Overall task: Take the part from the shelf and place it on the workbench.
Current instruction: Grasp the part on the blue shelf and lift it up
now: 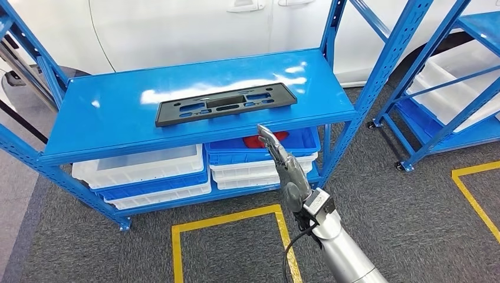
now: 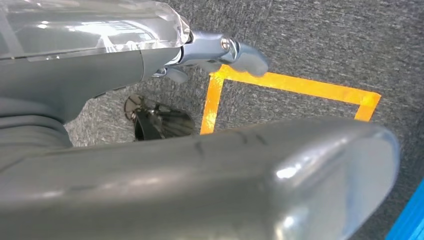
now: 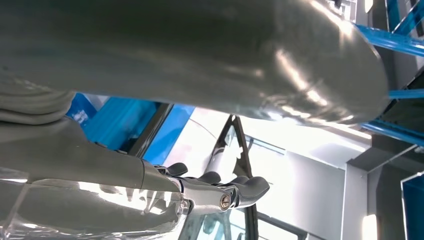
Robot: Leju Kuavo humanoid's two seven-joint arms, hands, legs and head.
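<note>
Right hand [image 1: 283, 162], fingers straight and empty, lower centre of frame below the shelf [image 1: 112, 127] edge; best rise, reach forward and grip the black part [image 1: 224, 104] lengthwise.

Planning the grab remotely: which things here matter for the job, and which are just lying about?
For the job:
- black part lying flat on the blue shelf
- right hand, raised near the shelf's front edge, holding nothing

Lying about:
- white and blue bins below
- red item in a blue bin
- second rack
- yellow floor tape

Bright overhead light glares white on the shelf top [image 1: 177, 94]; wrist views blur close up
</note>
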